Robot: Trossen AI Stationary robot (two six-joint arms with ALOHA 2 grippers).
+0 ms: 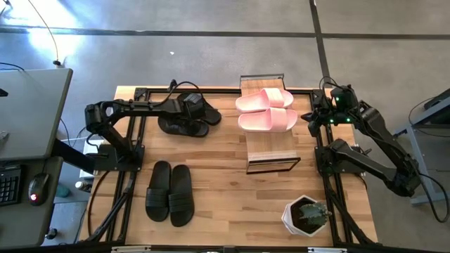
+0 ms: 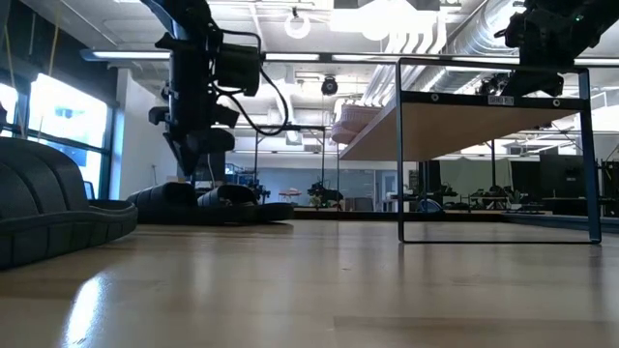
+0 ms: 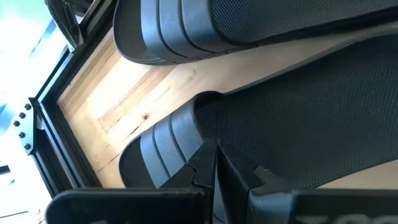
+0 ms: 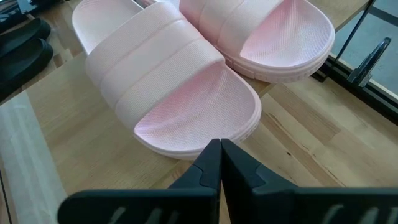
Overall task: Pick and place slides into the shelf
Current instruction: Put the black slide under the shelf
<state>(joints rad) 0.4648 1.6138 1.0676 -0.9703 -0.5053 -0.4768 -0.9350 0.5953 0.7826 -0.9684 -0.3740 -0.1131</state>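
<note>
Landmark: the shelf point(image 1: 271, 140), standing on the tabletop point(image 1: 232, 204) right of centre, plank top running front to back.

Far left of the shelf, toward the front edge: 1 black pair point(image 1: 169, 192) lies flat, untouched.

Left of the shelf, level with its far end: a 2nd black pair point(image 1: 184, 124). The left tool point(image 1: 193, 107) is set directly over this pair. In the left wrist view its fingers point(image 3: 214, 171) are seen closed together, tips held just above a black slide point(image 3: 298, 118); nothing is gripped between them.

On the shelf top, far end: the pink pair point(image 1: 266, 109), side by side, already placed.

Just right of the shelf, beside the pink pair: the right tool point(image 1: 314, 116). In the right wrist view its fingers point(image 4: 221, 165) are closed on nothing, tips near the nearer pink slide point(image 4: 174, 93).

Front right of the shelf: a potted plant point(image 1: 307, 215), no part of the task.

Judged step: 2 of 6 slides are shelved; pickup of a black slide by the left tool is in hand. The next move is judged to call for the fingers to be opened, 1 strap or sole edge taken, then a lift and carry rightward to the free near half of the plank.
</note>
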